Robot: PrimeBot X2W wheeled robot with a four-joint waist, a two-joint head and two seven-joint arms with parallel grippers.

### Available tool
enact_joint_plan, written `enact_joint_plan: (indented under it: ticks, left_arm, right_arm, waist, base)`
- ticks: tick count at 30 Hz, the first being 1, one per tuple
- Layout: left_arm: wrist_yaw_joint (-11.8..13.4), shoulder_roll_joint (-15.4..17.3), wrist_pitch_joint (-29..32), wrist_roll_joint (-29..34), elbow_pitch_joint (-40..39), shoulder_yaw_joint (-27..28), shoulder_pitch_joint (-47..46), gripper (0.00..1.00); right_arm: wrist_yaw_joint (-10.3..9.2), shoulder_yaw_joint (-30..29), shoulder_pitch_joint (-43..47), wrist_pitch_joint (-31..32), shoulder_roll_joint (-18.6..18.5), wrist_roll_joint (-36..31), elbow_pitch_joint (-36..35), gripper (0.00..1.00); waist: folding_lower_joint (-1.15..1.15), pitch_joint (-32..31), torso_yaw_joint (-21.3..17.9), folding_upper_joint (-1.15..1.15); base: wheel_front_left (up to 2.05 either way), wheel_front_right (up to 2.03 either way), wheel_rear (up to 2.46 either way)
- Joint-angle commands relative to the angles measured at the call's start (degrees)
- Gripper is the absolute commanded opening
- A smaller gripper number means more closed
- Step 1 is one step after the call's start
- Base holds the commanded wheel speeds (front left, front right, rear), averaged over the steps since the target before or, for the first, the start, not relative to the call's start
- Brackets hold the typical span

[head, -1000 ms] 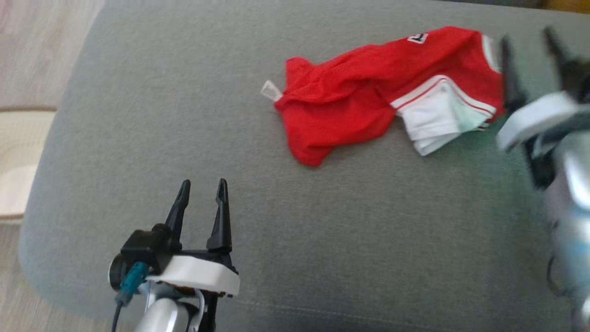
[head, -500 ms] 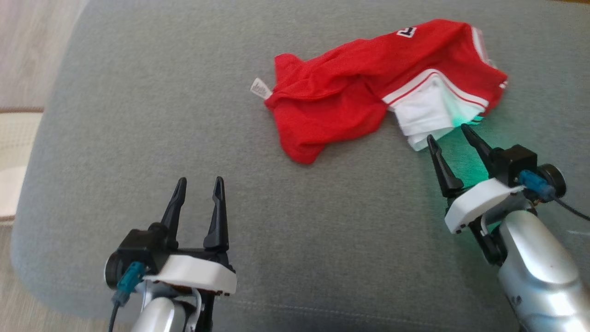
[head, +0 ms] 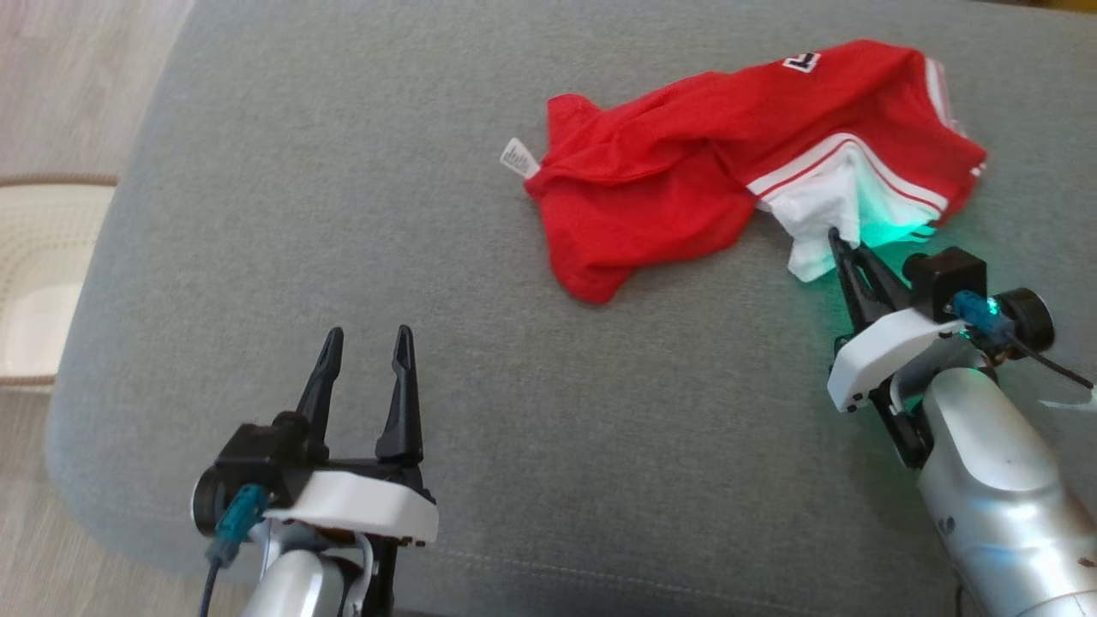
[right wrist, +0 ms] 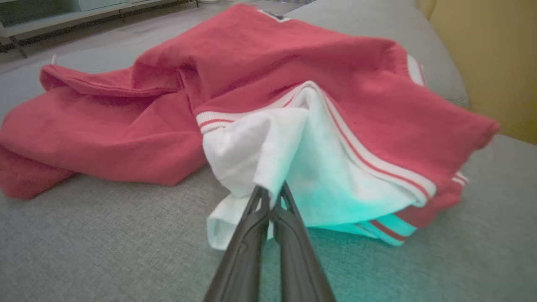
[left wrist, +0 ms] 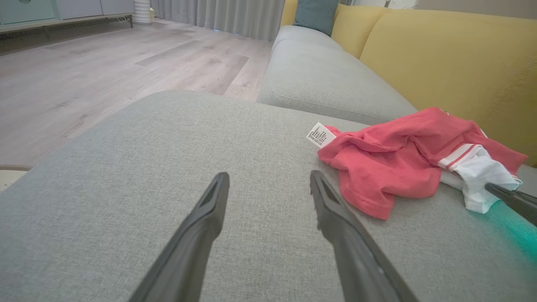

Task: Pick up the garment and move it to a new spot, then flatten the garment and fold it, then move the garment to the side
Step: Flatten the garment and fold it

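The garment (head: 686, 163) is a crumpled red shirt with white sleeves and striped trim, lying at the far right of a grey sofa cushion (head: 428, 214). It also shows in the left wrist view as the garment (left wrist: 390, 159) and fills the right wrist view as the garment (right wrist: 268, 96). My right gripper (head: 838, 240) is shut on a fold of the white sleeve (right wrist: 272, 147), its two fingers pressed together around the cloth as the right gripper (right wrist: 270, 191). My left gripper (head: 367, 336) stands open over bare cushion at the lower left, well short of the garment, seen as the left gripper (left wrist: 268, 176).
The cushion's left edge drops to a wood floor (head: 51, 86) with a pale basket (head: 43, 257). A yellow sofa back (left wrist: 453, 63) rises behind the garment, and a second grey seat cushion (left wrist: 319, 71) lies beyond.
My right gripper has come down from the far right to the garment's near edge and shut on the white sleeve. The left gripper has stayed open and still. The head camera has shifted slightly.
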Motion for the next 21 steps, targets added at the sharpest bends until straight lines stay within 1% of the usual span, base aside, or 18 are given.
enact_joint_plan:
  ticks: [1, 5, 10, 15, 18, 21]
  left_arm:
    - [0.22, -0.11, -0.71, -0.16, -1.58, 1.99, -1.57, 1.0]
    - [0.26, -0.11, -0.71, -0.24, -1.56, 2.06, -0.72, 1.0]
    - [0.27, -0.12, -0.71, -0.34, -1.52, 1.89, -0.07, 1.0]
    - [0.23, -0.12, -0.71, -0.42, -1.45, 1.34, 0.13, 1.0]
    - [0.29, -0.12, -0.71, -0.29, -1.5, 1.19, 0.02, 1.0]
    - [0.23, -0.12, -0.71, -0.08, -1.59, 1.27, -0.18, 1.0]
  right_arm:
    - [-0.05, 0.33, -0.78, -1.2, 0.02, -0.49, -1.66, 0.0]
    - [-0.05, -0.44, 1.1, -1.87, -1.87, -2.24, -4.86, 0.0]
    - [-0.05, -0.59, 3.67, -0.05, -6.35, -4.64, -11.4, 0.0]
    - [-0.05, 0.38, 7.12, 4.92, -12.23, -6.16, -21.55, 0.0]
    - [-0.05, 0.57, 10.47, 8.62, -15.69, -6.08, -27.65, 0.0]
    - [-0.05, 0.02, 14.77, 11.76, -18.22, -6.13, -32.46, 0.0]
  waist:
    - [0.0, -0.69, -0.99, 0.0]
    - [0.0, -2.52, -4.61, 0.0]
    - [0.0, -3.95, -8.97, 0.0]
    - [0.0, -4.29, -12.46, 0.0]
    - [0.0, -3.98, -13.58, 0.0]
    - [0.0, -3.44, -14.12, 0.0]
  base:
    - [0.0, 0.0, 0.0]
    - [0.0, 0.0, 0.0]
    - [0.0, 0.0, 0.0]
    - [0.0, 0.0, 0.0]
    - [0.0, 0.0, 0.0]
    - [0.0, 0.0, 0.0]
